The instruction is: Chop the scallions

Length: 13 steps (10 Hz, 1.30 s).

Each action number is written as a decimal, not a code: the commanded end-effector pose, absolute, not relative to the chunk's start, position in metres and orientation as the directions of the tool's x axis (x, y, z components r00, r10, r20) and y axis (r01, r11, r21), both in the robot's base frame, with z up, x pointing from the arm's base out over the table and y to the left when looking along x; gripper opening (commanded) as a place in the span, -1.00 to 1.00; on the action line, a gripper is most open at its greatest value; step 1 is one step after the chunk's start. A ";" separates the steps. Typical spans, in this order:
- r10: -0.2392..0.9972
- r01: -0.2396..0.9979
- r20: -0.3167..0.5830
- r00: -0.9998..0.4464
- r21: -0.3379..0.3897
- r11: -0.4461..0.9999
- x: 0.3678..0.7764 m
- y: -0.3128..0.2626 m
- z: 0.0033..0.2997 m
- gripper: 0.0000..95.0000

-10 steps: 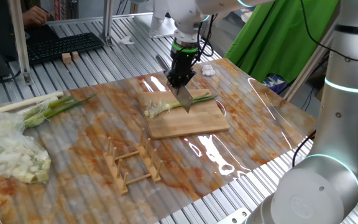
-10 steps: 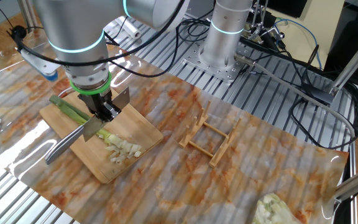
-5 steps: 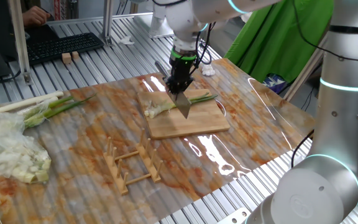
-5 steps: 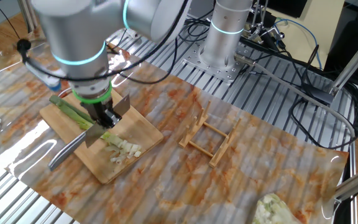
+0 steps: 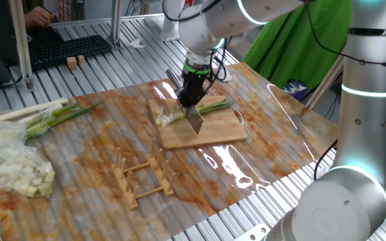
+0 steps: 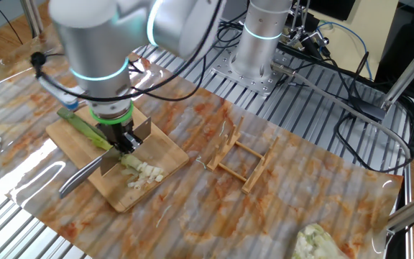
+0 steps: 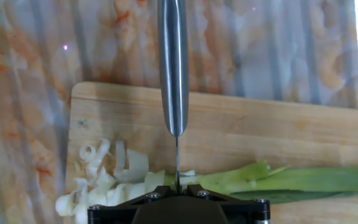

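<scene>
The gripper (image 6: pixel 123 137) is clamped tight on the knife (image 6: pixel 92 167), pointing straight down, and the blade's edge sits right on the scallion (image 7: pixel 278 180) where the white end meets the green. That stalk lies across the wooden cutting board (image 5: pixel 213 134), with the cut pieces (image 7: pixel 104 180) piled on the board just beside the blade.

The risks from here, as a judgement: the stalk is round and unpinned, so a straight press could roll it or squash it rather than slice clean through. If the blade drags sideways, it could sweep the loose pieces off the board. The board itself rests on a glossy sheet and might slide under load.

The count: one arm, one knife, one board, one stalk under the blade, and a small heap of pieces too jumbled to number. Further out stand one wooden rack (image 5: pixel 143 177), one bundle of whole stalks (image 5: pixel 45 115), and one plastic-wrapped pale heap (image 5: pixel 12 167).
</scene>
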<state>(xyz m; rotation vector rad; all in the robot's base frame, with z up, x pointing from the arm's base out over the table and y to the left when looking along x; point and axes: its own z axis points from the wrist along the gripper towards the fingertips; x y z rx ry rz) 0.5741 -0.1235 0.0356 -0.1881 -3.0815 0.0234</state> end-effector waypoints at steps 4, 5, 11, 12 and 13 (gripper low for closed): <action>0.144 0.140 0.117 -0.983 -0.041 0.989 0.573 -0.117 0.065 -1.00; 0.148 0.146 0.121 -0.982 -0.027 0.989 0.573 -0.117 0.072 -1.00; 0.119 0.114 0.112 -0.987 -0.047 0.992 0.572 -0.121 0.082 -1.00; 0.109 0.104 0.111 -0.988 -0.047 0.993 0.574 -0.125 0.085 -1.00; 0.100 0.095 0.111 -0.989 -0.044 0.994 0.576 -0.129 0.087 -1.00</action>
